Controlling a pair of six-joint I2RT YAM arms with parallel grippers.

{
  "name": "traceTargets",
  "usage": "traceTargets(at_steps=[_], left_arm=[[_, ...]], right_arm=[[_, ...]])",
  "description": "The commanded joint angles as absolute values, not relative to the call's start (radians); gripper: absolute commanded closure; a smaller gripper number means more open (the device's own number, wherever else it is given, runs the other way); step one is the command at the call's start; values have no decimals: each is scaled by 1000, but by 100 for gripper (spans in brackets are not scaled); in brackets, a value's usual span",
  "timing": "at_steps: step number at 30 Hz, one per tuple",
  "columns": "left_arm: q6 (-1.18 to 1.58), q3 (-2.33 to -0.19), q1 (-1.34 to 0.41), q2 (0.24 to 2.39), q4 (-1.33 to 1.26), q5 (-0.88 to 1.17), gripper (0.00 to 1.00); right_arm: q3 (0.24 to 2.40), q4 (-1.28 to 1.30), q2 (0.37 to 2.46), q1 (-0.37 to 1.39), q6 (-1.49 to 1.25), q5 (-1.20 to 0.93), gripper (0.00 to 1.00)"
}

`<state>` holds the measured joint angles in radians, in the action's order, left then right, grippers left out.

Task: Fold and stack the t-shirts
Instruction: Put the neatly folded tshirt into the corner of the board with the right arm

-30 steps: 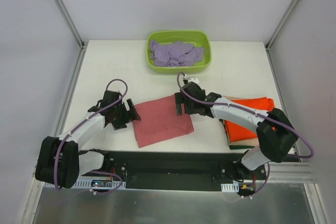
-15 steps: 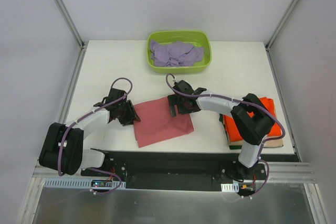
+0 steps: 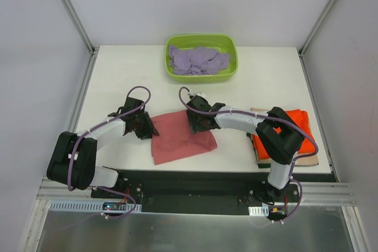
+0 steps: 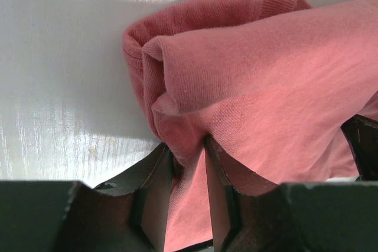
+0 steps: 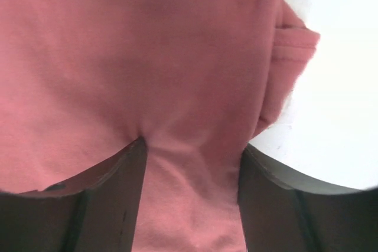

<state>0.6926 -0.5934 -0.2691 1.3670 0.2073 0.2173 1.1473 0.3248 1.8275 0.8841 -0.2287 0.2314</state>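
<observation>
Salmon-red t-shirt (image 3: 180, 138): L gripper (image 4: 189, 156) pinches its left edge; R gripper (image 5: 190, 160) straddles far edge, grip unclear; bare table (image 3: 112, 81) left.

Plain colours all round.
Soft salmon-red cloth t-shirt (image 3: 177, 140); crumpled lavender cloth shirts (image 3: 198, 61); oval lime-green plastic tub (image 3: 204, 78); folded bright-orange cloth shirt (image 3: 298, 117).

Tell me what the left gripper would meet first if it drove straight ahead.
The salmon-red t-shirt: its folded corner sits between the jaws of the left gripper and bunches directly ahead. Past that fold, seemingly only bare table.
</observation>
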Motion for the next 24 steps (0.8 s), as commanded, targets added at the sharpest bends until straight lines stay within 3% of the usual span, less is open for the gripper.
traceTargets(at_steps=[1,2,9,14,24], left_arm=[[680,-561,-279,1411,265,123,72],[680,-561,-279,1410,265,121,72],[675,-566,-293,1387,267,141,63],[661,-563,-305,1352,267,167,54],[643,-535,-319,1256,262,202,37]], right_arm=[[1160,382,1897,926,-241,261,49],[1161,382,1899,930,-239,270,59],[1158,402,1844,930,-193,386,99],[1115,428,1731,959,-92,477,99],[1057,722,1540,966,-120,849,100]])
